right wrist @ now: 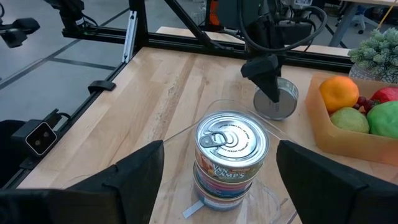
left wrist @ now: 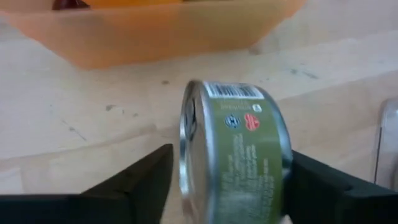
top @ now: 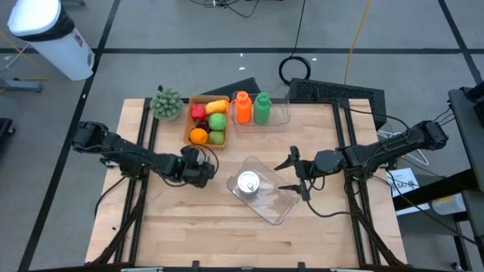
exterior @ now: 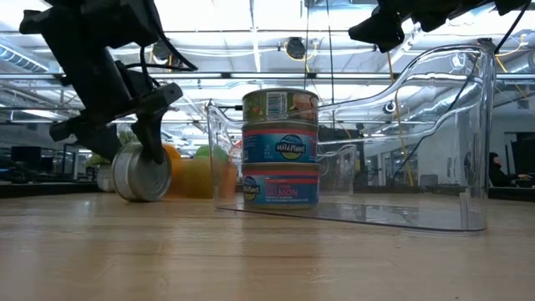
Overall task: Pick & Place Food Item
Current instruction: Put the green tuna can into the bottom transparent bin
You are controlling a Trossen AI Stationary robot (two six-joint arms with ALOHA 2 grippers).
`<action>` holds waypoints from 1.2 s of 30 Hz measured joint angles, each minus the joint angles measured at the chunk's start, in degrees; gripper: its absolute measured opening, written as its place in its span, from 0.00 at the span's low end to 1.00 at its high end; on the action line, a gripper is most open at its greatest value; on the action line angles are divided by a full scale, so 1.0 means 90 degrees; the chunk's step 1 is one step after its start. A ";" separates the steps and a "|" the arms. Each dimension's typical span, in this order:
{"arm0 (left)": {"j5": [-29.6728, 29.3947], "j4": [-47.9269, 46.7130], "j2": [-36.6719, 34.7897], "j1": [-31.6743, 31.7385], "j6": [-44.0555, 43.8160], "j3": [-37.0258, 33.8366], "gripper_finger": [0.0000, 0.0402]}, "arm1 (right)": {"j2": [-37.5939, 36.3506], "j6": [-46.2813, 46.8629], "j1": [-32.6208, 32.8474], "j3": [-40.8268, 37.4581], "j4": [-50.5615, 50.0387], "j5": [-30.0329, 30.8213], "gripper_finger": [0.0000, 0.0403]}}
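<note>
- Three cans (exterior: 280, 149) stood stacked in the clear tray (top: 281, 209), centre frame.
- Left tool (left wrist: 227, 180) straddled a loose can (left wrist: 233, 152) on the bench (top: 189, 227); grip uncertain.
- Right tool (right wrist: 217, 171) hung released above the stack.

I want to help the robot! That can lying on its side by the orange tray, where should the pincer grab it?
Probably across its two flat ends, coming down from above. The can rests on its round wall, so it could roll, and squeezing the curved wall could slip. The left pincer already straddles it that way, one finger beside each flat end.
</note>
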 joint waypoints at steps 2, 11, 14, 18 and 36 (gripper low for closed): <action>0.0243 0.0000 0.0000 0.0050 0.0173 0.0000 0.60 | 0.0000 0.0000 0.0001 0.0000 0.0000 0.0001 0.73; 0.0484 0.0092 -0.0330 0.0284 0.1658 0.0001 0.36 | 0.0000 0.0000 -0.0001 0.0000 -0.0002 0.0009 0.73; 0.0389 0.0215 -0.0680 0.0250 0.2173 0.0080 0.36 | 0.0000 0.0072 -0.0003 0.0000 -0.0002 0.0030 0.73; 0.0285 0.0403 -0.1294 0.0185 0.3101 0.0420 0.36 | 0.0000 0.0264 -0.0003 0.0000 0.0001 0.0048 0.73; 0.1869 0.5583 -0.0575 -0.0021 0.8711 0.0927 0.36 | 0.0002 0.0680 -0.0006 0.0000 0.0126 0.0698 0.73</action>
